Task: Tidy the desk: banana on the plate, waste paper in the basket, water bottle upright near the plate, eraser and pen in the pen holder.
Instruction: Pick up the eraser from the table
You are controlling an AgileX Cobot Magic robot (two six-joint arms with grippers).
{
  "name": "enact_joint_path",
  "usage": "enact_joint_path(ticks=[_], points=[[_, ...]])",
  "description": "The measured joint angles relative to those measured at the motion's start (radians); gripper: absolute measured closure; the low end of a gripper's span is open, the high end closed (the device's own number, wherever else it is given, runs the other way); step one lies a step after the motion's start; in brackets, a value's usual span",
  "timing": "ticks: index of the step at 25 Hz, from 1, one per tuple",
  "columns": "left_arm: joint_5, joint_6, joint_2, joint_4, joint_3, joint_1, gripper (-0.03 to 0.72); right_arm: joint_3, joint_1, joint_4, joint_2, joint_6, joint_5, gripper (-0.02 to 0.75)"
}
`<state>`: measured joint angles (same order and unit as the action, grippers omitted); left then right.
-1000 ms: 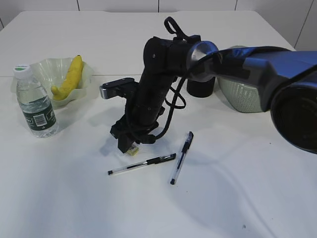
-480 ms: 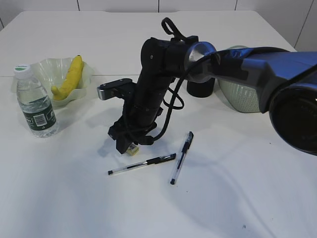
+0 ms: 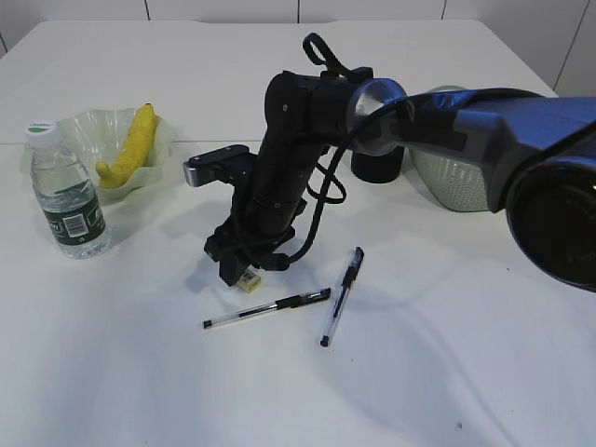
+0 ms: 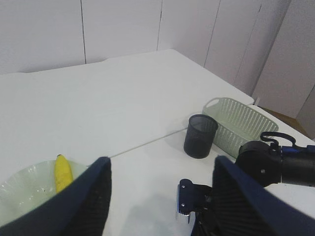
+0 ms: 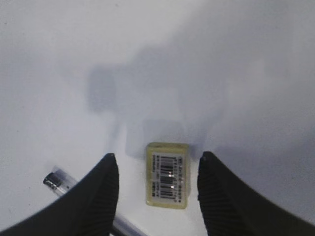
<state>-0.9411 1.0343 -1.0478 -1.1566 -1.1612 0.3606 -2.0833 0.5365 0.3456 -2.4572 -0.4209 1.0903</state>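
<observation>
Center of the exterior frame: right gripper (image 3: 238,272) is down at the table (image 3: 447,372), pointing down at a slight tilt over the eraser (image 3: 248,282). Right wrist view shows the fingers (image 5: 101,196) apart, 1 on each side of the eraser (image 5: 168,175), with visible gaps on both sides, so not clamped. Eraser is a small pale-yellow block with a barcode label facing up, lying flat on the table.

Lower middle of the exterior frame: 2 pens on the table. Clear-barrel pen (image 3: 267,309) lies nearly horizontal just below and right of the eraser; its tip end (image 5: 61,180) shows at the lower left of the right wrist view. Dark blue pen (image 3: 342,296) lies diagonally to its right, the 2 close together at their upper ends.

Upper left: banana (image 3: 129,147) sits in the pale green wavy plate (image 3: 88,126). Water bottle (image 3: 65,192) stands upright just left of and below the plate, cap on.

Upper right, behind the arm: black mesh pen holder (image 4: 200,136) stands upright, with the pale green basket (image 4: 236,123) beside it. Both are well apart from the eraser and pens.

Left gripper (image 4: 160,196) is raised, looking out over the table from the left wrist view, fingers wide apart, holding nothing.
</observation>
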Motion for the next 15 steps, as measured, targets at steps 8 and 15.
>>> enact_joint_path(ticks=[8, 15], points=[[-0.002, -0.001, 0.0, 0.0, 0.0, 0.0, 0.237, 0.0, 0.0, -0.001, 0.0, 0.0, -0.01, 0.346], [-0.016, -0.004, 0.0, 0.0, 0.0, 0.0, 0.237, -0.003, 0.0, 0.013, -0.02, 0.0, -0.017, 0.347]])
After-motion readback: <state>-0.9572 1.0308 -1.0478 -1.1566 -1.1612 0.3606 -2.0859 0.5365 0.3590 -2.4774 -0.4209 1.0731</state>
